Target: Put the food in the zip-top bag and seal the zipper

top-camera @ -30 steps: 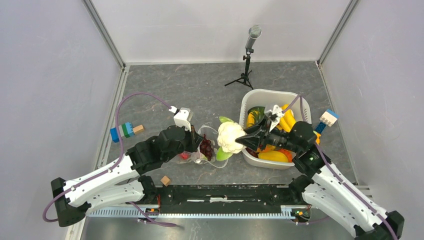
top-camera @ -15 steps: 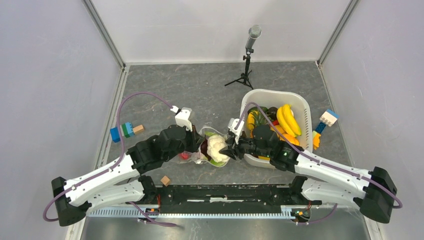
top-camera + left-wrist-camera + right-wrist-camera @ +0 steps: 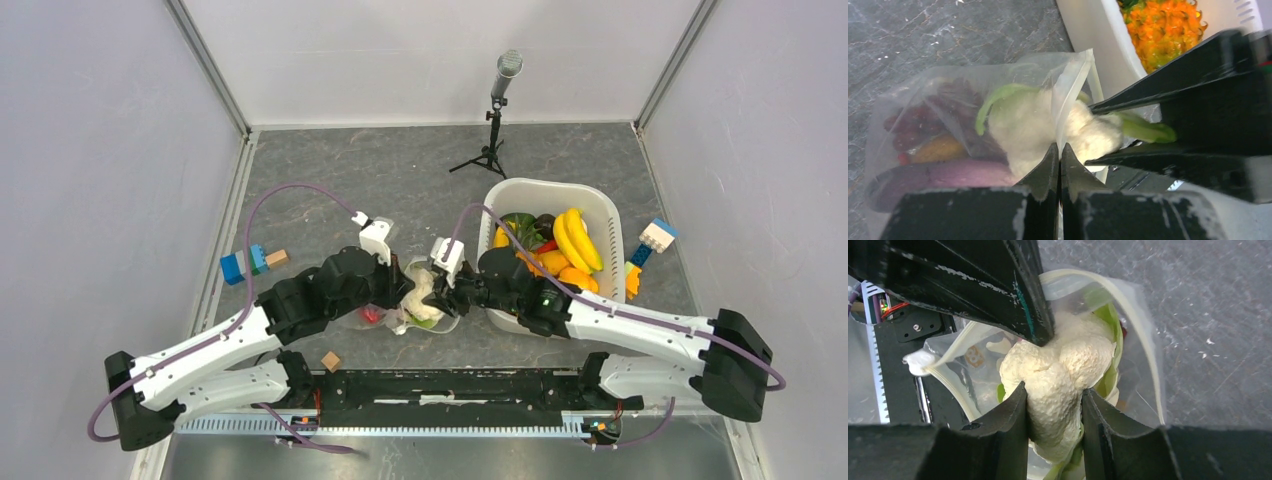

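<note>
Cauliflower (image 3: pixel 1063 375), pinched between the right fingers (image 3: pixel 1010 415), is sitting halfway through the mouth of the zip-top bag (image 3: pixel 908 95) at centre frame and should be going deeper before release, while the left fingers (image 3: pixel 1045 167), pressed together on the rim, are holding it open.

Mouth of the zip-top bag (image 3: pixel 938 95) is running tight. The cauliflower (image 3: pixel 1063 365) is plugging most of the opening, the right gripper (image 3: pixel 1053 392) is clamping it from the basket side, and the left gripper (image 3: pixel 1058 150) is pinching the bag's rim right against it. White basket (image 3: pixel 600 215) is sitting just beside the bag, its near corner under the right arm. Both arms are crowding the near side. Open table (image 3: pixel 330 190) is lying behind the bag up to the mic stand (image 3: pixel 492 140), and left toward the blocks (image 3: pixel 250 260).
</note>
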`<state>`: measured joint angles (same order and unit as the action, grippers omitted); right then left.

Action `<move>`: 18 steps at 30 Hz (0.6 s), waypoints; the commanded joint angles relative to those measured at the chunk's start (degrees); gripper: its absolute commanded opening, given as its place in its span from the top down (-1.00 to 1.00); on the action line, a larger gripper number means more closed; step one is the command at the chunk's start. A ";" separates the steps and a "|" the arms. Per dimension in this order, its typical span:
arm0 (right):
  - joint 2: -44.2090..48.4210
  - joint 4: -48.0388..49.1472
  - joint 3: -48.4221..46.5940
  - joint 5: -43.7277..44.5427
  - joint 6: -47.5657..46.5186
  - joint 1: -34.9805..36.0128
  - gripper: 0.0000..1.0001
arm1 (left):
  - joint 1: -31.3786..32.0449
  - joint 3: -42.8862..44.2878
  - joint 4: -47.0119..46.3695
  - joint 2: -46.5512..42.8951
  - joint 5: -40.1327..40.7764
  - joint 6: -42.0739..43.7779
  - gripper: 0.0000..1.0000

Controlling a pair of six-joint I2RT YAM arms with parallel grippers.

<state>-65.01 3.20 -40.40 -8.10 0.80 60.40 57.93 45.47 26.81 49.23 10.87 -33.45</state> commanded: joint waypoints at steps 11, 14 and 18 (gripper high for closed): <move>-3.97 26.16 5.94 10.36 -1.38 3.49 0.69 | 0.07 4.28 -5.27 -1.33 -4.15 1.17 0.96; -4.29 36.95 10.23 18.42 1.55 4.08 0.69 | 0.08 4.01 -5.27 -1.18 -4.28 0.61 0.96; -9.29 39.25 8.00 14.62 0.36 4.11 0.61 | 0.08 3.33 -6.51 -1.19 -5.76 -0.61 0.96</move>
<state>-70.15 31.66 -29.12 4.56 1.63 64.40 57.89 47.33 25.26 48.82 8.29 -33.23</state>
